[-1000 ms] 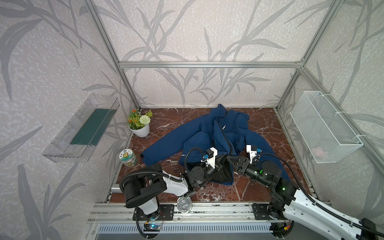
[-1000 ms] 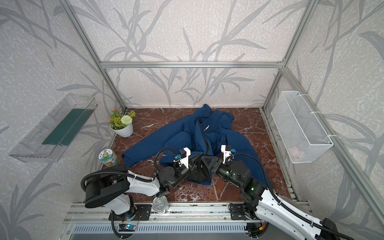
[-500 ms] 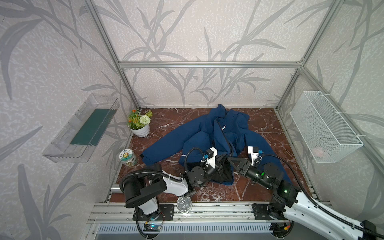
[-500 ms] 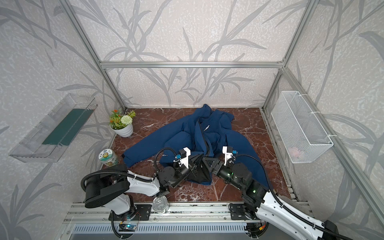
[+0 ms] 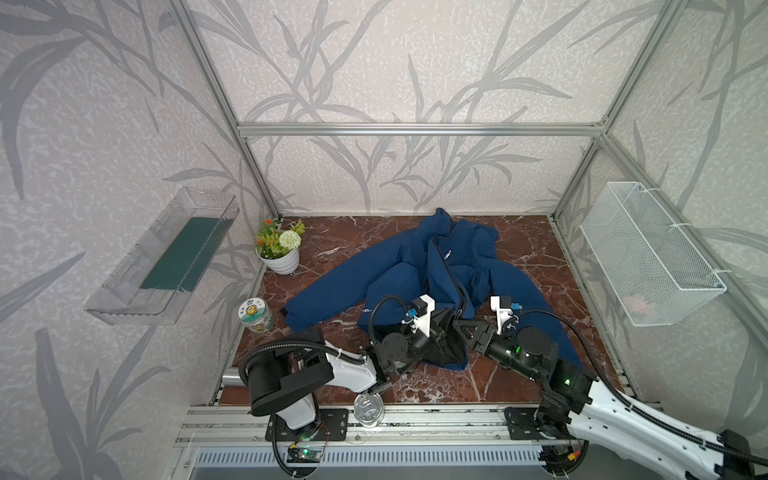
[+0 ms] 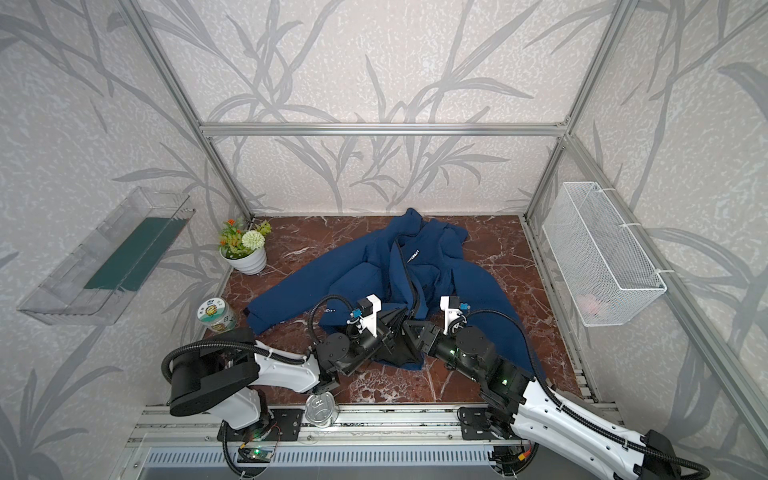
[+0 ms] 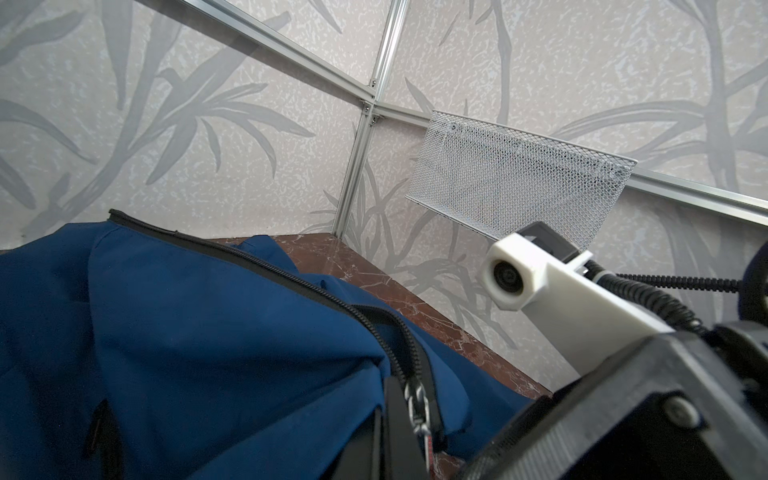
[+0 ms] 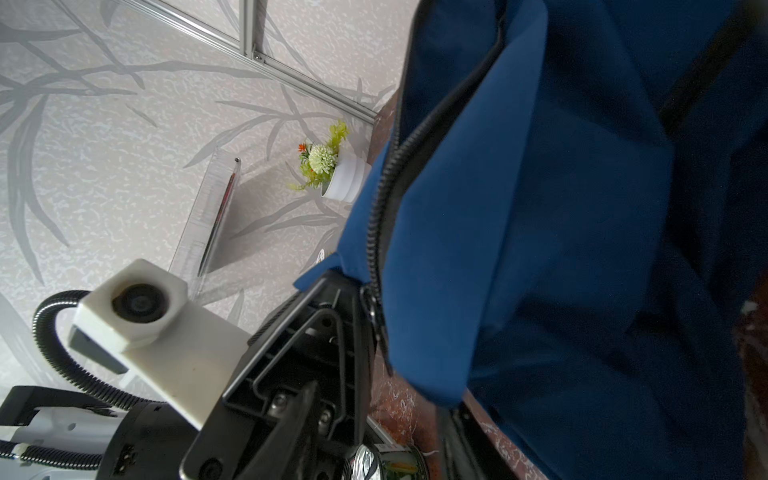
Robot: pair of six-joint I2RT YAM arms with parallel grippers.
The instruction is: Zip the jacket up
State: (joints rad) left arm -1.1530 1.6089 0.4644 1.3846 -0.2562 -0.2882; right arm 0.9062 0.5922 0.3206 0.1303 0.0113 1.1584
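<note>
Both grippers meet at the near hem of the jacket (image 5: 399,266).
The right gripper (image 5: 460,327) has edged left over the past second, and its black wedge-shaped fingers now sit just beside the left gripper (image 5: 445,330), which is clamped tight on the hem at the zipper's foot. Whether the right one is open or closed cannot be told. Both arms reach low and forward. The matte navy jacket, with black lining and a coarse toothed zipper (image 7: 316,291), lies rumpled mid-table (image 5: 519,249) on glossy veined red-brown stone, collar farthest.
</note>
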